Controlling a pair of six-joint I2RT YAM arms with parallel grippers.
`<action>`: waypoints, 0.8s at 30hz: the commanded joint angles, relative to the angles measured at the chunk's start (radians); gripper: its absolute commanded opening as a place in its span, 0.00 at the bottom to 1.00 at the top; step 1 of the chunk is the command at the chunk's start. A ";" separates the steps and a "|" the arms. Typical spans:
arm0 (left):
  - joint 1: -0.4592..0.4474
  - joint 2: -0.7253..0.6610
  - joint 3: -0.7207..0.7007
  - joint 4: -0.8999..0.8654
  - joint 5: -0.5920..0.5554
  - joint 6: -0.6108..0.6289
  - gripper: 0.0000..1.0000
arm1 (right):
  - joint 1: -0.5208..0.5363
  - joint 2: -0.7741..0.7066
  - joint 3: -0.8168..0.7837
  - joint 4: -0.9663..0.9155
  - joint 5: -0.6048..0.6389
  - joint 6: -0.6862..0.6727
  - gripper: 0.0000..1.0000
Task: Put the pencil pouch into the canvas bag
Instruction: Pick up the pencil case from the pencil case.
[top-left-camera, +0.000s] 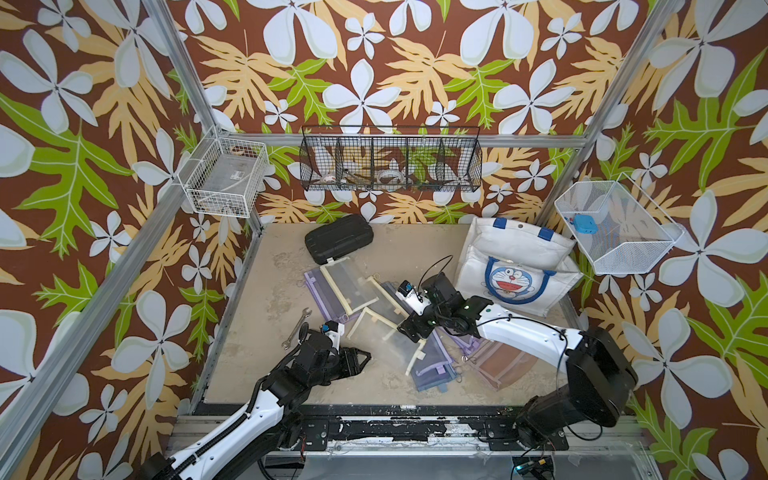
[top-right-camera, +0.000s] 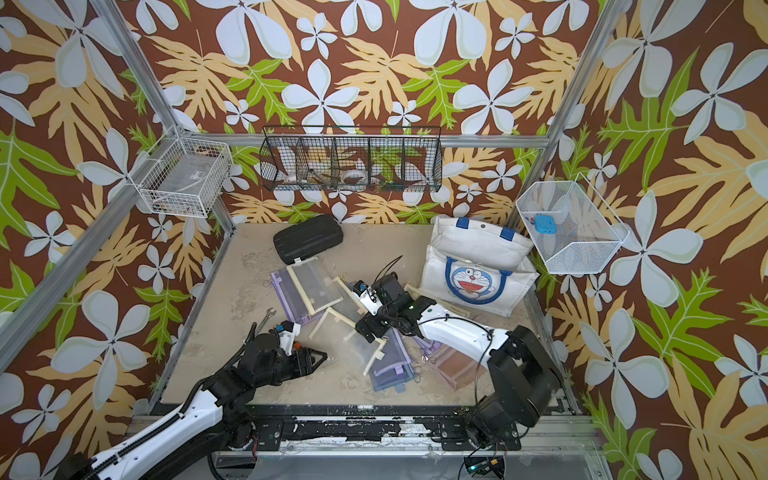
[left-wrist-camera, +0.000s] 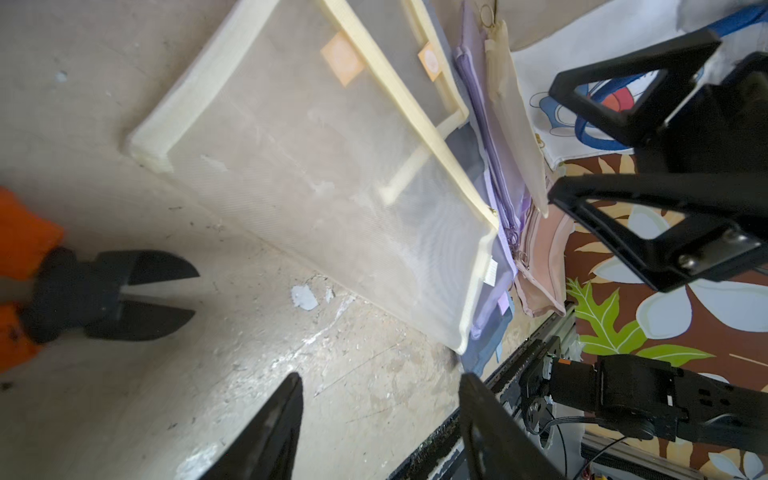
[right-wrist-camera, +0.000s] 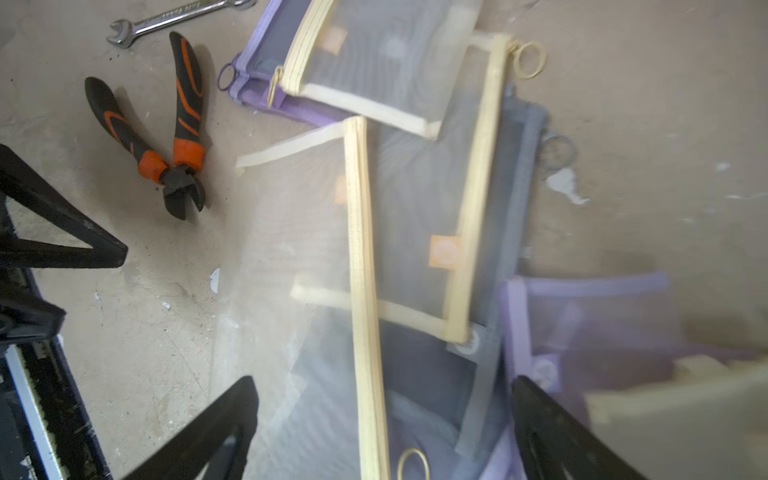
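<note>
Mesh pouches (top-left-camera: 382, 336) overlap mid worktop (top-left-camera: 257, 332); right gripper (right-wrist-camera: 382, 386) hangs wide open, empty, over them, left gripper (left-wrist-camera: 380, 378) open too. It could pinch two. The bag (top-left-camera: 511, 245) slumps far-right corner.

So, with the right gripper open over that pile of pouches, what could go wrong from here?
1. The mesh pouches overlap in layers under the open right gripper, so it may pinch two at once or drag neighbours along.
2. The mouth of the canvas bag looks slumped and narrow from above; a floppy pouch could catch on its rim.
3. The left gripper sits open near the pliers and could nudge them.
</note>
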 joint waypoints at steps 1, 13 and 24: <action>0.000 0.041 -0.023 0.114 0.013 -0.043 0.57 | 0.002 0.091 0.039 0.056 -0.100 -0.010 0.92; 0.000 0.246 -0.024 0.296 -0.038 -0.047 0.47 | 0.004 0.291 0.112 0.070 -0.165 -0.016 0.79; 0.000 0.431 -0.018 0.462 -0.033 -0.050 0.41 | 0.004 0.314 0.103 0.069 -0.237 -0.019 0.69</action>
